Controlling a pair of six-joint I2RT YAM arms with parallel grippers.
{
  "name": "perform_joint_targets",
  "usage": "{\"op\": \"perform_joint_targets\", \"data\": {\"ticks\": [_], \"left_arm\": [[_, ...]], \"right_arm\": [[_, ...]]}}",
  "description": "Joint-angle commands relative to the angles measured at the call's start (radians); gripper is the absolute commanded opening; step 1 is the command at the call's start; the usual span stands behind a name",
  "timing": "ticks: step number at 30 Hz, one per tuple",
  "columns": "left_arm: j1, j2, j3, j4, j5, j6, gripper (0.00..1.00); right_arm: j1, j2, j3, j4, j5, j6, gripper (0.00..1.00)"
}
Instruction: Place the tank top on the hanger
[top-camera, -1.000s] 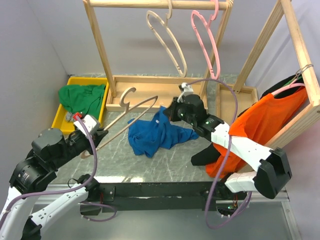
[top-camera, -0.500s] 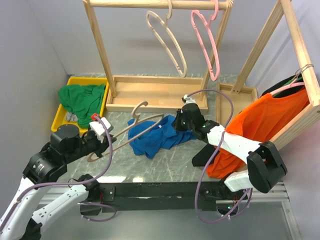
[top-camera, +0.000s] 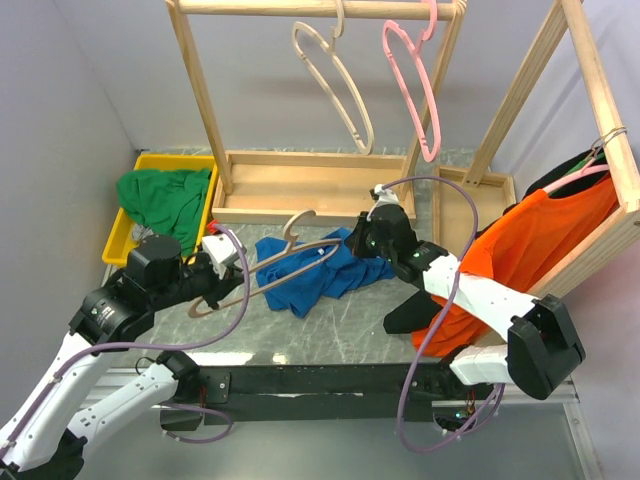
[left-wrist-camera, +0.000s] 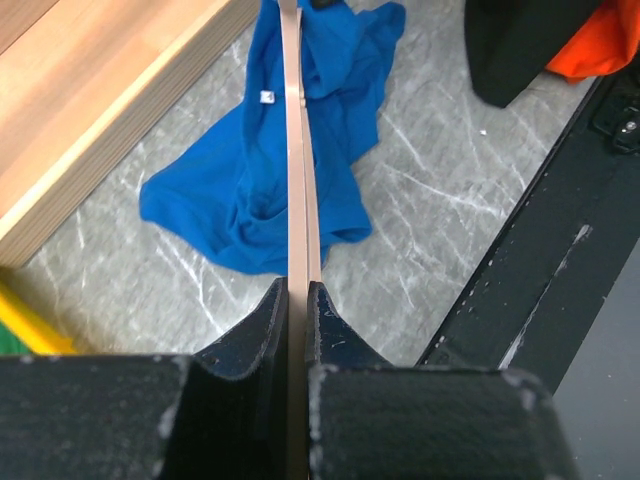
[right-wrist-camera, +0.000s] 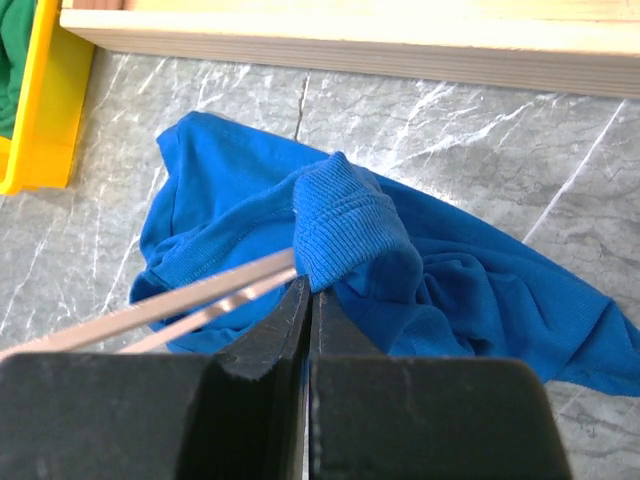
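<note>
The royal-blue tank top (top-camera: 310, 273) lies crumpled on the marble table, also seen in the left wrist view (left-wrist-camera: 250, 190) and right wrist view (right-wrist-camera: 460, 270). My left gripper (top-camera: 225, 272) is shut on a pale beige hanger (top-camera: 285, 258), holding it over the tank top; the hanger runs edge-on between my fingers (left-wrist-camera: 297, 200). My right gripper (top-camera: 358, 240) is shut on a ribbed strap of the tank top (right-wrist-camera: 340, 225), lifted at the cloth's right end. The hanger's tip (right-wrist-camera: 200, 298) reaches right up to that strap.
A wooden rack (top-camera: 320, 185) at the back carries a second beige hanger (top-camera: 335, 80) and a pink hanger (top-camera: 412, 80). A yellow bin (top-camera: 125, 235) with a green garment (top-camera: 165, 195) stands at left. An orange shirt (top-camera: 520, 245) hangs on a frame at right.
My left arm has carried the hanger rightward and over the tank top. My right gripper has moved toward the cloth's right end and holds the strap raised.
</note>
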Motion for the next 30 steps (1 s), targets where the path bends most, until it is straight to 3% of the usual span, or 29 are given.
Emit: {"op": "perform_joint_targets", "data": {"ticks": [1,15,27,30], "left_arm": [[0.001,-0.018,-0.035,0.148,0.079,0.009,0.01],[0.001,0.0,-0.091,0.243,0.135,-0.037,0.01],[0.001,-0.061,-0.086,0.245,0.194,-0.02,0.01],[0.001,-0.058,-0.094,0.243,0.233,-0.018,0.01]], "right_arm": [[-0.005,-0.053,0.039,0.021,0.007,-0.003,0.0],[-0.017,-0.103,0.079,-0.04,0.012,-0.028,0.0],[-0.046,-0.048,0.101,-0.086,0.039,-0.031,0.0],[-0.049,-0.037,0.115,-0.069,0.015,-0.034,0.07]]}}
